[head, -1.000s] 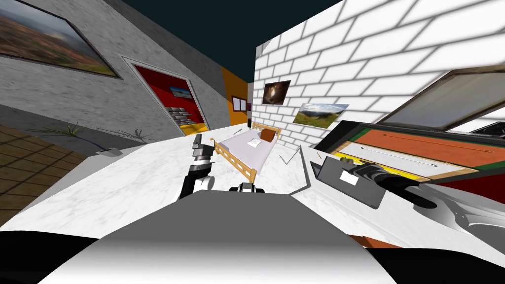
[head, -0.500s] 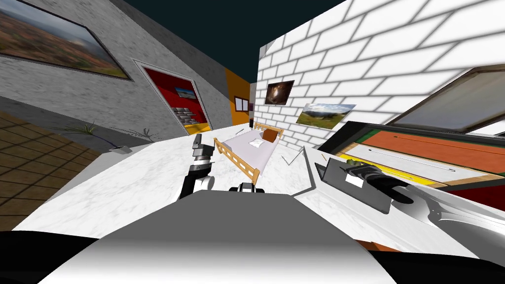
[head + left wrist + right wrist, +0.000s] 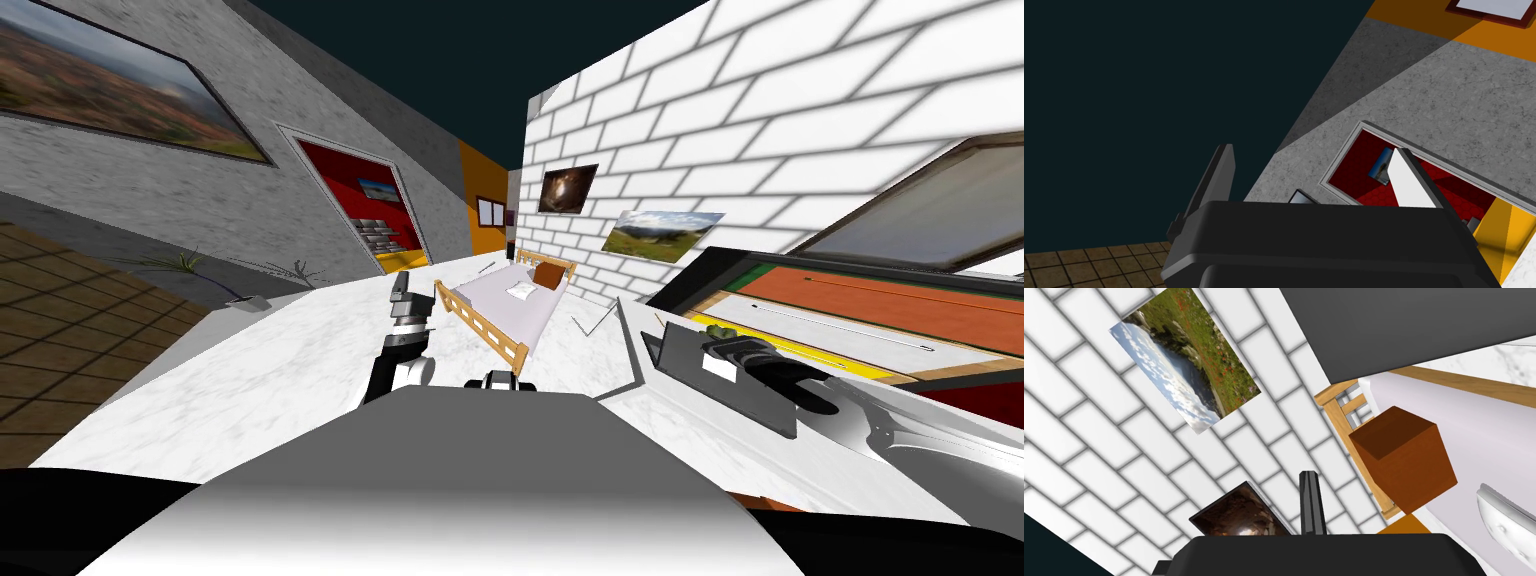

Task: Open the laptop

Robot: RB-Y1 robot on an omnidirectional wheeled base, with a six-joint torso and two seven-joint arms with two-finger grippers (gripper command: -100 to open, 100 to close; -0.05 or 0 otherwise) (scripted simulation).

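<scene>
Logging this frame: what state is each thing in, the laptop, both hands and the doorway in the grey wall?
Laptop: dark lid standing at a slant, partly raised.
Right hand: fingers shut, nothing between them, up against the laptop's lid.
Left hand: fingers open, empty, well to the left of the laptop.
Doorway: open, with a red room behind it.

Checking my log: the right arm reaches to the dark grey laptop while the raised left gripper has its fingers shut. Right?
No: the fingers of the left gripper are open, standing well apart in the left wrist view. The rest holds: the right arm reaches to the dark grey laptop, and the left gripper is raised.
</scene>
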